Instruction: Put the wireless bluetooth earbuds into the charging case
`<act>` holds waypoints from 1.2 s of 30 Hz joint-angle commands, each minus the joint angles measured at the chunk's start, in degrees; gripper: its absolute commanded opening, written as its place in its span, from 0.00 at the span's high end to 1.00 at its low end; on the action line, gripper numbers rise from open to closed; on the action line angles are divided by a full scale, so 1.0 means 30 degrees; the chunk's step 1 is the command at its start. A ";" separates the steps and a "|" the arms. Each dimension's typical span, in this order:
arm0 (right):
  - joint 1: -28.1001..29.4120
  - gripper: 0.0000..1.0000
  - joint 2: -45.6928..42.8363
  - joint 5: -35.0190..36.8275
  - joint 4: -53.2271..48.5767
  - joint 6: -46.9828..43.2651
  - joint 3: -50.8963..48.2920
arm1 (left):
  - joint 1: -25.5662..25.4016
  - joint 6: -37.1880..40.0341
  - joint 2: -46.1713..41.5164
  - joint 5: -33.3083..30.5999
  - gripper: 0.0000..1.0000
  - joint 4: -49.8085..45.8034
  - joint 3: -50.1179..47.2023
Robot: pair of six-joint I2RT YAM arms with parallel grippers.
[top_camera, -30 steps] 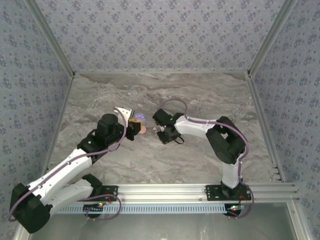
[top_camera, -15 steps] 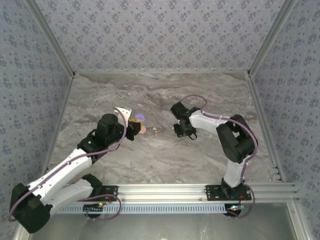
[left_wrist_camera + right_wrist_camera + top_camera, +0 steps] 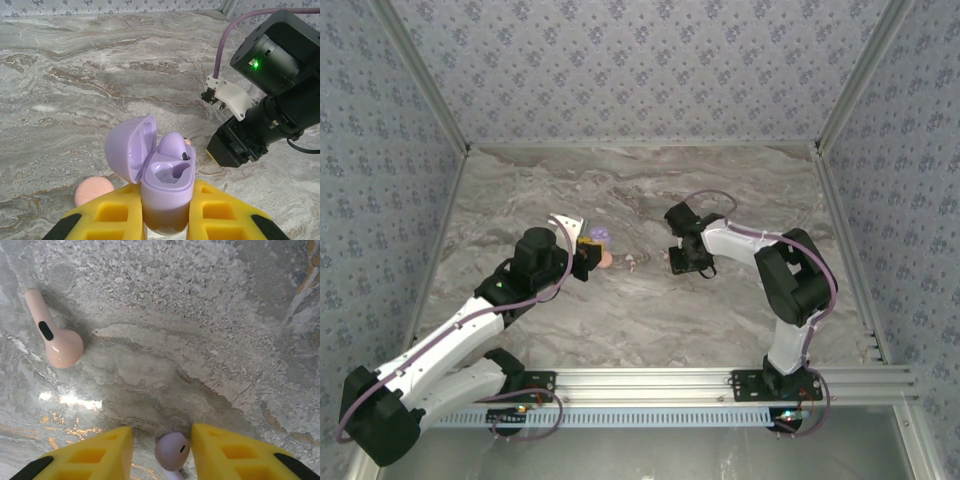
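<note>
- Grips the charging case (image 3: 167, 182) in the left gripper (image 3: 167, 210), clenched on the lower body. Holds it upright above the table (image 3: 75, 75) with the lid (image 3: 130, 150) tipped open.
- Shows one lilac earbud (image 3: 172, 145) already seated in the far well and leaves the near socket (image 3: 167, 175) empty.
- Straddles the second lilac earbud (image 3: 171, 452) with the right gripper (image 3: 162, 434), fingers apart and released. Finds that bud on the marble between them, closer to one finger than the other.
- Leaves a pink earbud (image 3: 57, 337) lying on the table, well clear of those fingers. Matches, by colour, the round pink case (image 3: 95, 192) just beside the left gripper.
- Looks like the pick-up of the second lilac bud for the empty socket.
- Centre the fingers on the bud before closing, so that one pad does not shove it sideways.
- Close slowly on the rounded head — smooth and tiny, likely to squirt out under a hard pinch.
- Check the stem's direction after lifting; cannot tell it here, since the frame's edge cuts it off.
- Lower stem-first into the near socket, lined up with the well and clear of the open lid.
- Hold the case steady with the left gripper, and let go only once the bud sits flush — a half-seated bud may tip out.
</note>
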 commanded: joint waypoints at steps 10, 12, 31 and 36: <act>-0.0577 0.61 0.0717 -0.0622 -0.2596 -0.1080 0.0395 | 0.0063 0.0195 0.0054 0.0160 0.87 0.0245 0.0278; -0.0601 0.62 0.0812 -0.0681 -0.2596 -0.1083 0.0495 | 0.0047 0.0195 0.0092 0.0196 0.87 0.0289 0.0281; -0.0297 0.66 0.1140 -0.0220 -0.3181 -0.1359 0.2020 | 0.0035 0.0224 0.0212 0.0211 0.87 0.0347 0.0281; -0.0249 0.66 0.1253 -0.0025 -0.3408 -0.1385 0.2270 | 0.0045 0.0224 0.0170 0.0212 0.87 0.0347 0.0266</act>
